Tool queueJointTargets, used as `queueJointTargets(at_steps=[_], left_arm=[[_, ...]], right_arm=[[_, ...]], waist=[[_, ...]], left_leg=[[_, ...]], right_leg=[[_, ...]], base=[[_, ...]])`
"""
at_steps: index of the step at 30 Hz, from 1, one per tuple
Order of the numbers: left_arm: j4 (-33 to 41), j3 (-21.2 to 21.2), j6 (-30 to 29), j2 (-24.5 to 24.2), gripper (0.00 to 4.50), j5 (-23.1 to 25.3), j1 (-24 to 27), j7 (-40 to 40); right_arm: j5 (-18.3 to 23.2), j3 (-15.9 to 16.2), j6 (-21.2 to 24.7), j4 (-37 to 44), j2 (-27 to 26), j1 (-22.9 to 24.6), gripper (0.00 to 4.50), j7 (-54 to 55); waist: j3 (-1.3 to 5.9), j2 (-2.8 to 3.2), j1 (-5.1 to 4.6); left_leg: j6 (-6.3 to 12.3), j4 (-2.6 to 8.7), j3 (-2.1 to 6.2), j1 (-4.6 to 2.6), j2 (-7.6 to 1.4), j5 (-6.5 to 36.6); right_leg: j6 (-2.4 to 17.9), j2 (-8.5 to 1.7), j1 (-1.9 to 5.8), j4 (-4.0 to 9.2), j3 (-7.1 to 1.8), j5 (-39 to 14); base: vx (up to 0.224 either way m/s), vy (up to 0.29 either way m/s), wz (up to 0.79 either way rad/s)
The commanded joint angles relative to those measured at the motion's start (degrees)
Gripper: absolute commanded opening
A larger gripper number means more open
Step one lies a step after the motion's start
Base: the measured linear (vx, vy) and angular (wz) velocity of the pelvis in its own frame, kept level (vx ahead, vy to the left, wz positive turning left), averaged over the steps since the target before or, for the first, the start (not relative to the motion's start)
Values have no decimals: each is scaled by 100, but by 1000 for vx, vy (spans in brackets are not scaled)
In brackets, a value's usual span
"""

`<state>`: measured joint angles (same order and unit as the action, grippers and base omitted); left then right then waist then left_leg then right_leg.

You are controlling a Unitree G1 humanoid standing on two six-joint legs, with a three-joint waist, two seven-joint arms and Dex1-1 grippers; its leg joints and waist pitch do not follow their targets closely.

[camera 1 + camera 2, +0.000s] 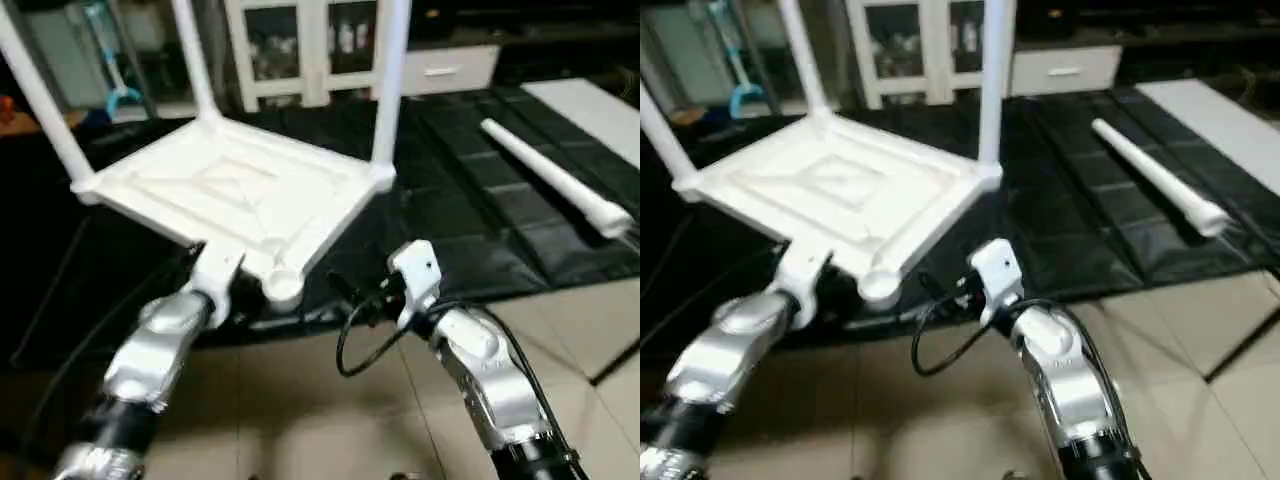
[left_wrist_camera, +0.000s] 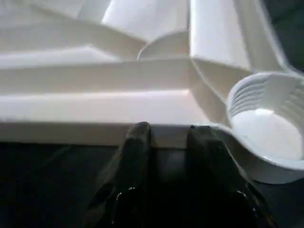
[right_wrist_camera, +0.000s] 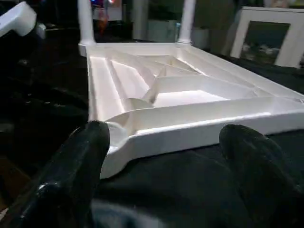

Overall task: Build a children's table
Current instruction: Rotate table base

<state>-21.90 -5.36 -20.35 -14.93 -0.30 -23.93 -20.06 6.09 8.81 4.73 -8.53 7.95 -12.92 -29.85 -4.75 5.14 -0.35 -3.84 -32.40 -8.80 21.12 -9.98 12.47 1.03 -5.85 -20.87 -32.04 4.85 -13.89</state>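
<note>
Three legs in, one socket open, me at the near edge

The table top (image 1: pixel 240 190) lies ribs-up on the black mat (image 1: pixel 480 200), so the sockets face upward for screwing. Three legs (image 1: pixel 390 80) stand in it; the empty corner socket (image 1: pixel 283 287) sits just beside my left gripper (image 2: pixel 164 130), whose fingers are nearly together right at the rim, seemingly to steady it, though I cannot tell if they pinch it. My right gripper (image 3: pixel 166 137) hangs spread wide just short of the adjoining edge, holding nothing. The loose fourth leg (image 1: pixel 555 175) lies well off to my right, probably my next reach.
</note>
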Motion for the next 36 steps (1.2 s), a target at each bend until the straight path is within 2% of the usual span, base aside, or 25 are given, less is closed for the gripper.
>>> queueJointTargets(at_steps=[1, 2, 3, 4, 5, 6, 7, 8, 9, 10, 11, 12, 14, 15, 16, 17, 18, 21, 23, 26, 28, 30, 32, 35, 36], left_arm=[[-372, 71, 454, 120, 146, 19, -300, 240], [-581, 107, 631, 181, 146, 34, -407, 337], [-898, 166, 952, 265, 146, 72, -569, 540], [-1103, 200, 1162, 310, 146, 95, -665, 663], [-1376, 267, 1467, 350, 146, 149, -816, 928], [-1397, 339, 1613, 365, 146, 137, -858, 1031], [-1380, 371, 1661, 370, 146, 125, -865, 1059], [-1277, 448, 1781, 380, 146, 66, -846, 1041], [-885, 615, 1864, 416, 146, -153, -720, 870], [-846, 629, 1864, 419, 146, -175, -707, 852], [-597, 719, 1858, 443, 146, -316, -621, 735], [10, 810, 1852, 452, 146, -652, -361, 271], [281, 771, 1811, 416, 146, -826, -203, -25], [859, 513, 1606, 225, 146, -1103, 188, -649], [961, 433, 1589, 171, 146, -1169, 272, -784], [1167, 232, 1482, 17, 146, -1185, 451, -1005], [1279, 131, 1384, -67, 146, -1230, 547, -1172], [1454, -120, 1158, -265, 146, -1255, 780, -1587], [1410, -218, 1106, -325, 146, -1129, 820, -1687], [1213, -326, 1118, -303, 146, -909, 789, -1780], [989, -465, 1049, -302, 146, -800, 698, -1722], [711, -590, 1129, -307, 146, -598, 611, -1654], [626, -640, 1138, -317, 146, -546, 581, -1632], [111, -657, 1235, -173, 146, -516, 350, -1610], [-34, -662, 1312, -142, 146, -446, 281, -1607]], right_arm=[[-32, -27, 53, 110, 29, -60, 403, 24], [-33, -19, 52, 107, 33, -63, 403, 28], [-34, -7, 52, 100, 32, -71, 403, 34], [-31, 1, 54, 97, 31, -78, 403, 40], [-42, 24, 50, 93, 34, -97, 403, 40], [-40, 30, 58, 117, 39, -102, 403, 39], [-38, 31, 62, 131, 42, -102, 403, 38], [-31, 15, 70, 151, 49, -107, 403, 38], [1, -33, 92, 189, 69, -104, 403, 30], [5, -37, 94, 192, 71, -103, 403, 29], [27, -63, 109, 215, 82, -97, 403, 23], [63, -108, 133, 247, 123, -88, 403, -5], [120, -127, 163, 267, 146, -79, 403, -50], [363, -145, 336, 392, 244, -39, 403, -338], [426, -149, 382, 425, 269, -29, 403, -416], [609, -148, 523, 538, 388, 15, 403, -692], [687, -137, 579, 580, 476, 30, 403, -846], [879, -64, 704, 724, 792, 110, 403, -1373], [967, -32, 773, 795, 930, 146, 403, -1608], [1083, -8, 933, 933, 1215, 226, 403, -1945], [1125, -35, 1134, 1072, 1600, 350, 403, -2214], [1055, -132, 1081, 1002, 1678, 367, 403, -2151], [1044, -179, 1071, 972, 1700, 365, 403, -2118], [1000, -353, 1035, 907, 1699, 311, 403, -1907], [1005, -380, 1059, 923, 1693, 294, 403, -1856]], waist=[[311, 2, 473], [407, -163, 446], [408, -436, 317], [443, -389, 342], [438, -345, 418], [500, -188, 416], [561, -252, 314], [601, -135, 322], [557, -78, 192], [543, -81, 144], [543, -79, 127], [512, -122, 106], [501, -133, 100], [517, -205, 119], [498, -187, 102], [501, -181, 98], [523, -226, 108], [531, -212, 120], [535, -222, 129], [538, -228, 159], [539, -240, 178], [533, -174, 186], [534, -216, 184], [540, -223, 195], [534, -118, 187]], left_leg=[[114, 1326, -188, 354, -609, 4443], [55, 1002, -317, -29, -419, 3579], [80, -668, -40, -691, -16, 1206], [420, -613, 267, 42, 208, -183], [320, -355, 309, 134, 24, -156], [-29, 40, 271, -42, -152, 126], [-42, 113, 217, -148, -156, 854], [-64, 136, 202, -208, -189, 1103], [-39, 209, 187, -84, -202, 1528], [-78, 269, 201, 16, -229, 1800], [-87, 273, 192, -2, -240, 1941], [-80, 293, 161, 25, -244, 2169], [-61, 294, 139, 23, -233, 2224], [-3, 295, 137, 32, -243, 2094], [67, 308, 107, 61, -248, 1947], [80, 296, 95, 55, -234, 1932], [146, 277, 87, 56, -231, 1750], [247, 247, 50, 46, -225, 1395], [316, 233, 36, 69, -225, 1135], [395, 212, 25, 60, -232, 904], [391, 208, 17, 42, -232, 932], [374, 200, 8, 21, -233, 1001], [330, 201, 0, 14, -219, 1110], [255, 197, -2, 4, -215, 1121], [231, 203, 12, 9, -216, 1140]], right_leg=[[53, 84, 561, -890, -195, -863], [-97, 3, 292, -621, -455, -1908], [-208, -770, -674, 840, -744, -5693], [-199, -605, -46, 652, -1092, -5779], [-90, -640, 111, 477, -1004, -5031], [199, -189, -34, 171, -700, -2812], [423, 39, -102, 0, -638, -1332], [638, 13, -137, -14, -613, -939], [933, -10, -67, 30, -563, -703], [1010, -55, 8, 47, -524, -774], [1004, -55, -30, 71, -516, -845], [1030, -85, -39, 130, -528, -1080], [977, -89, -59, 169, -535, -1279], [973, -130, -28, 157, -563, -1299], [933, -103, -53, 174, -569, -1246], [919, -96, -63, 174, -567, -1246], [907, -102, -33, 161, -575, -1117], [945, -86, -21, 154, -575, -842], [993, -84, 6, 133, -571, -566], [1086, -78, 35, 120, -560, -307], [1101, -74, 45, 117, -556, -355], [1104, -75, 21, 133, -563, -466], [1035, -70, 23, 160, -565, -671], [1001, -73, 10, 179, -570, -858], [1015, -73, 8, 168, -567, -859]], base=[[-130, -53, 20], [-52, -163, 25], [23, -113, 9], [35, -159, 1], [0, 0, 0], [-10, -52, 3], [0, 0, 0], [-83, -22, 22], [0, 0, 0], [0, 0, 0], [0, 0, 0], [0, 0, 0], [0, 0, 0], [0, 0, 0], [0, 0, 0], [0, 0, 0], [0, 0, 0], [17, -7, 1], [0, 0, 0], [0, 0, 0], [0, 0, 0], [0, 0, 0], [0, 0, 0], [0, 0, 0], [0, 0, 0]])
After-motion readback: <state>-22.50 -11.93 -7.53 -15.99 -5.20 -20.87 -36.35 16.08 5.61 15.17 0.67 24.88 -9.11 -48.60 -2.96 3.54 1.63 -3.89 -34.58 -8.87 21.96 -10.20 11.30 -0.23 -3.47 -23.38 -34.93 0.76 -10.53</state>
